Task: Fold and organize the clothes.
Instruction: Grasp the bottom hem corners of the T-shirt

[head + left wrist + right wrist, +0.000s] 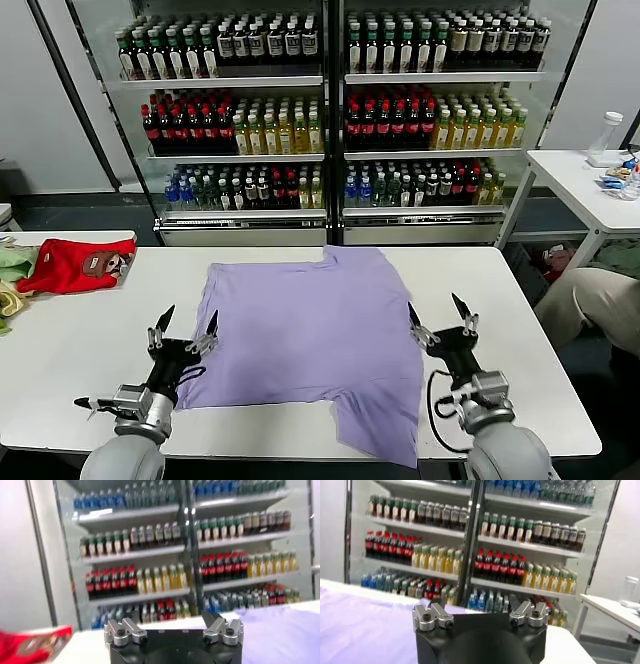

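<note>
While both arms hover low at the near edge of the white rectangular bench (80,340), the plain lavender short-sleeved cotton T-shirt (310,325) lies spread flat in the middle of it, its lower right corner hanging a bit over the front edge. The left end effector (185,330) sits just at the shirt's left edge with its fingers spread apart, holding nothing. Same deal for the right end effector (440,315), which is spread wide and empty just beside the shirt's right edge.

Off on the left end of the bench there's a crumpled red shirt with a brown print (75,265), well apart from the lavender one, plus a bit of green and yellow fabric (12,275) next to it at the frame edge. Nothing lies between the end effectors and the shirt.

Behind the bench stands a big glass-fronted drinks cooler (335,120), its shelves packed with rows of bottles: dark, red-labelled, yellow-green and blue-labelled ones. To the right is a second white table (575,180) with a clear bottle (605,130) and some small clutter on it.
</note>
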